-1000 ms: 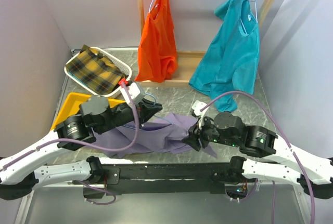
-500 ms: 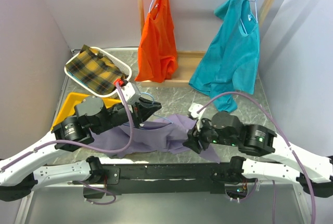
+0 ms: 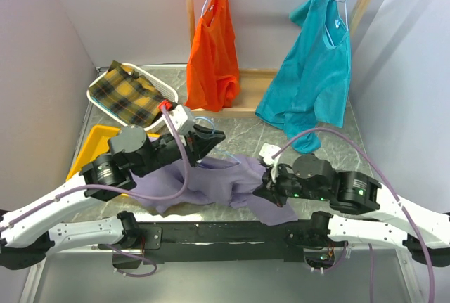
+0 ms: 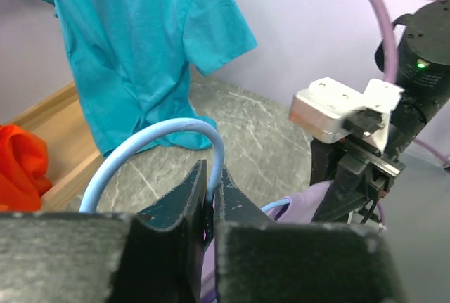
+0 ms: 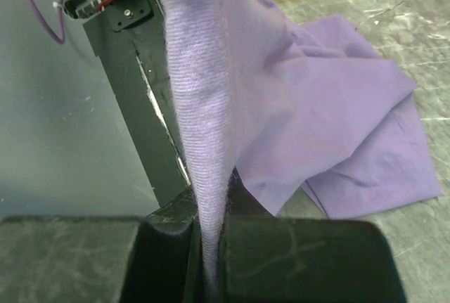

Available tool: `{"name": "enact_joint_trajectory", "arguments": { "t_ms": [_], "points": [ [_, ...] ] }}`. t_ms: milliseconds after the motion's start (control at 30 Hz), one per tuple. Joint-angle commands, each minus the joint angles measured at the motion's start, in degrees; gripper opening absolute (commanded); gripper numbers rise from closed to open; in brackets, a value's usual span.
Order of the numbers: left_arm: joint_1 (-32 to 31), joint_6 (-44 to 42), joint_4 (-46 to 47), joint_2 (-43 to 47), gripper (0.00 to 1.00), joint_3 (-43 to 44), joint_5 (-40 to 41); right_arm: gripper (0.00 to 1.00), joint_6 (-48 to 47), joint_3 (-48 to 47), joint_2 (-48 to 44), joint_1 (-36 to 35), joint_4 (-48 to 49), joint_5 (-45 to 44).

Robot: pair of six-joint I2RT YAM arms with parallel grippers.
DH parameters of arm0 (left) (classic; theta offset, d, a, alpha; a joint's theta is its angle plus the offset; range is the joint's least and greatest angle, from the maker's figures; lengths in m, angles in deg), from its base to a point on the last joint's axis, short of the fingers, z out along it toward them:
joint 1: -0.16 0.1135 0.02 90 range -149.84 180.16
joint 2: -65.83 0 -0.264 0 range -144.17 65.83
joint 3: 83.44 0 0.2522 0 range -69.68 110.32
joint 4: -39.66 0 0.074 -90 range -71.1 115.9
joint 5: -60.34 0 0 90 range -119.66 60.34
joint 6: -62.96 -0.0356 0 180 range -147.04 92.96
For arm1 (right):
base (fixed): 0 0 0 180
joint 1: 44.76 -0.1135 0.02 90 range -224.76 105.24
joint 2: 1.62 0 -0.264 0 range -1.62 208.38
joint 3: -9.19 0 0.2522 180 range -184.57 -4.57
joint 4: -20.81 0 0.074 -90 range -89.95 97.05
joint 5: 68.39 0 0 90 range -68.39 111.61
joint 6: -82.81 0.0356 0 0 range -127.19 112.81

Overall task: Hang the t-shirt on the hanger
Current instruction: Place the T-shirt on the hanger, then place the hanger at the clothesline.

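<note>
The lavender t-shirt [image 3: 211,183] hangs crumpled over the grey table between my two arms. My left gripper [image 3: 209,139] hovers just above its far edge, shut on the thin light blue wire of the hanger [image 3: 203,121]. In the left wrist view the hanger wire [image 4: 158,136] arcs up out of the closed left gripper [image 4: 212,173], with a bit of t-shirt [image 4: 309,201] beyond. My right gripper [image 3: 263,192] is shut on the t-shirt's right edge. In the right wrist view a fold of t-shirt [image 5: 316,134] rises taut from the closed right gripper [image 5: 211,204].
A wooden rack [image 3: 242,112] at the back holds an orange garment [image 3: 211,50] and a teal t-shirt [image 3: 313,71] on hangers. A white basket [image 3: 171,90] with plaid cloth and a yellow tray [image 3: 95,145] sit at the left. Walls close in on both sides.
The right gripper has shut on the t-shirt's edge. The left gripper has shifted right and away with the hanger.
</note>
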Motion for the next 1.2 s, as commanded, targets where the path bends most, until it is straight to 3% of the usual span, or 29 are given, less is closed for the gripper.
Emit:
{"name": "enact_joint_trajectory", "arguments": {
  "t_ms": [0, 67, 133, 167, 233, 267, 300, 333, 400, 500, 567, 633, 800, 1167],
  "points": [
    [-0.03, 2.00, 3.47, -1.72, 0.23, 2.95, 3.54, 0.00, 2.18, -1.78, -4.16, 0.40, 2.84, -4.27],
    [-0.03, 2.44, 3.91, -3.04, 0.25, 3.74, 4.16, 0.00, 2.62, -1.86, -4.78, 0.40, 2.40, -4.98],
    [-0.03, 2.79, 4.70, -3.75, 0.39, 4.18, 5.39, 0.00, 3.06, -1.86, -4.78, 0.40, 1.87, -5.24],
    [-0.03, 2.79, 4.53, -4.79, 0.33, 5.05, 5.40, 0.00, 3.24, -1.86, -4.78, 0.40, 1.69, -5.59],
    [-0.03, 2.44, 4.79, -5.77, 0.01, 5.85, 4.43, 0.00, 3.33, -1.34, -4.87, 0.40, 1.69, -5.42],
    [-0.03, 2.44, 4.96, -6.47, 0.02, 6.29, 4.34, 0.00, 3.50, -1.16, -5.04, 0.40, 1.87, -5.60],
    [-0.03, 2.62, 4.96, -6.91, 0.07, 6.64, 4.34, 0.00, 3.68, -0.73, -5.22, 0.40, 2.13, -5.86],
    [-0.03, 2.88, 4.35, -7.35, 0.34, 7.08, 5.21, 0.00, 4.03, -0.63, -5.57, 0.40, 1.96, -6.82],
    [-0.03, 3.23, 4.09, -7.88, 0.38, 7.78, 5.40, 0.00, 4.56, -0.81, -6.01, 0.40, 1.17, -7.70],
    [-0.03, 3.93, 4.17, -7.09, 0.58, 7.78, 6.62, 0.00, 5.61, -1.68, -6.80, 0.49, -0.85, -9.46],
    [-0.03, 3.76, 4.26, -6.39, 0.63, 8.14, 6.89, 0.00, 6.58, -2.04, -7.07, 0.40, -2.34, -9.81],
    [-0.03, 4.11, 4.00, -5.95, 0.76, 8.66, 7.33, 0.00, 8.24, -2.22, -7.76, 0.31, -3.06, -10.69],
    [-0.03, 4.46, 4.61, -4.10, 0.92, 8.40, 8.47, 0.00, 9.92, -3.44, -7.25, 0.31, -4.80, -11.22],
    [-0.03, 5.61, 5.49, -0.50, 0.90, 7.43, 12.51, 0.00, 17.65, -8.80, -6.19, 0.31, -16.76, -15.09]
  ]
}}
